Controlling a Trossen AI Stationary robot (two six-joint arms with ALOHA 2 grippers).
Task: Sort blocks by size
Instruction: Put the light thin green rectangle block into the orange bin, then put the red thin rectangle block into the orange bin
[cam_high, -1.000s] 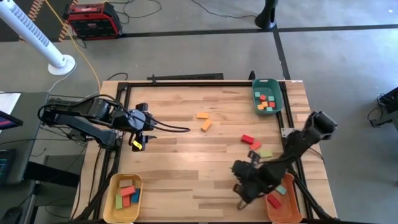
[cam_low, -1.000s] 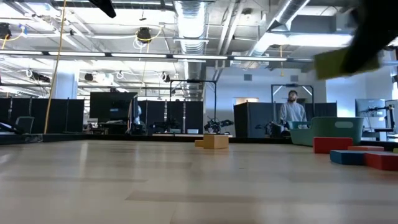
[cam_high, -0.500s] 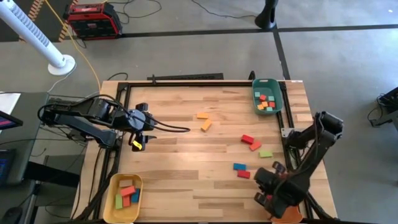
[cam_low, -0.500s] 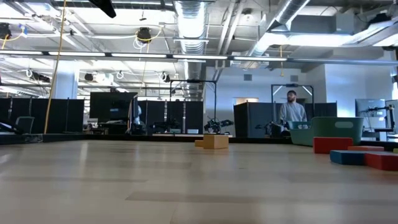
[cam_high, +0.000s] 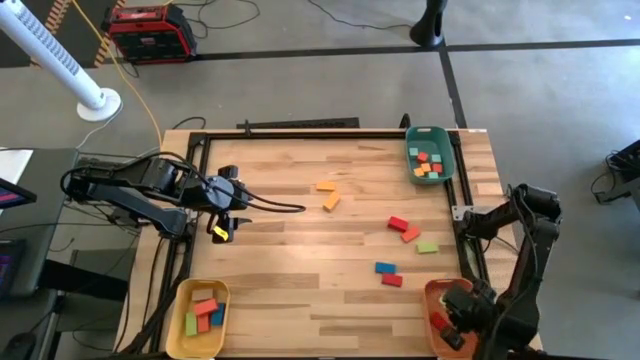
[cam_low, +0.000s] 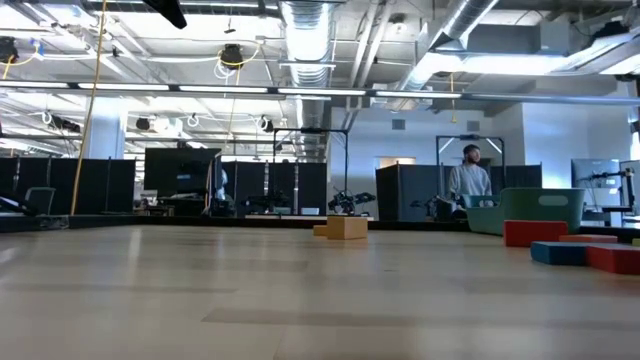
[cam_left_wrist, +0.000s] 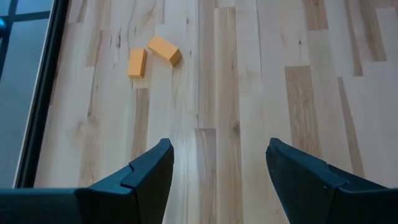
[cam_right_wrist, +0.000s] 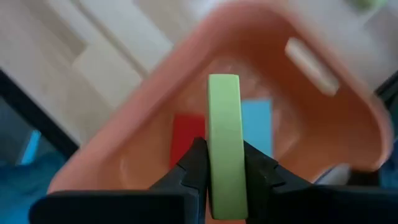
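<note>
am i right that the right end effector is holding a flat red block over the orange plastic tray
Not quite: the flat block pinched in the right end effector is light green, not red, as the right wrist view shows. It is indeed held over the orange plastic tray.

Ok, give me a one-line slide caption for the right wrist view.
Right pincer shut on a green block, held above the orange tray with red and blue blocks inside.

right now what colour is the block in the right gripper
Light green block, pinched in the right gripper above the orange tray; right wrist view shows it best.
</note>
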